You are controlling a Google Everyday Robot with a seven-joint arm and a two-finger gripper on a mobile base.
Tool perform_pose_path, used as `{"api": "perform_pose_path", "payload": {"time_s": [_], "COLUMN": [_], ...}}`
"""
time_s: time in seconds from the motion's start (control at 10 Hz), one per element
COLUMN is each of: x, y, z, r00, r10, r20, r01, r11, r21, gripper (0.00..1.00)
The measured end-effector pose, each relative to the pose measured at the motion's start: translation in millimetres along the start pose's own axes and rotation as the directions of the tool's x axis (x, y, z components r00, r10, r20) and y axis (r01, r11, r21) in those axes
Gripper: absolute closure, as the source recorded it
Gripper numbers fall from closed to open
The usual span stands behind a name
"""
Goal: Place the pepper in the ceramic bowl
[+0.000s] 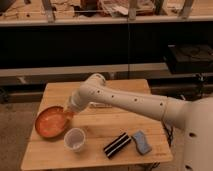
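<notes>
Gripper closed at right rim of ceramic bowl, apparently pinching pepper. Pepper likely light, smooth, slightly soft; best held at bulbous end.

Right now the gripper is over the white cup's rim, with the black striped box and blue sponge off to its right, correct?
No. The camera view shows the gripper over the right rim of the ceramic bowl, not the white cup. The black striped box and blue sponge do lie off to the right.
</notes>
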State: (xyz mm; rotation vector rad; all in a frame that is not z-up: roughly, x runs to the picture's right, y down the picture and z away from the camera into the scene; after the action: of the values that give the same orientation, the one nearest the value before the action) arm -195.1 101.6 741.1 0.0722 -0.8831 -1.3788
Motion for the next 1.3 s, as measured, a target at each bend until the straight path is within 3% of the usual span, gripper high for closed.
{"api": "perform_pose_path", "payload": {"time_s": [1.3], "x": [9.3], "y": [-16.9], "z": [20.3], "r00": [0.999], "r10": [-0.034], "r20": [0.018], "r01": [0.034], "r11": [0.999], "r21": [0.024], "gripper": [1.00]}}
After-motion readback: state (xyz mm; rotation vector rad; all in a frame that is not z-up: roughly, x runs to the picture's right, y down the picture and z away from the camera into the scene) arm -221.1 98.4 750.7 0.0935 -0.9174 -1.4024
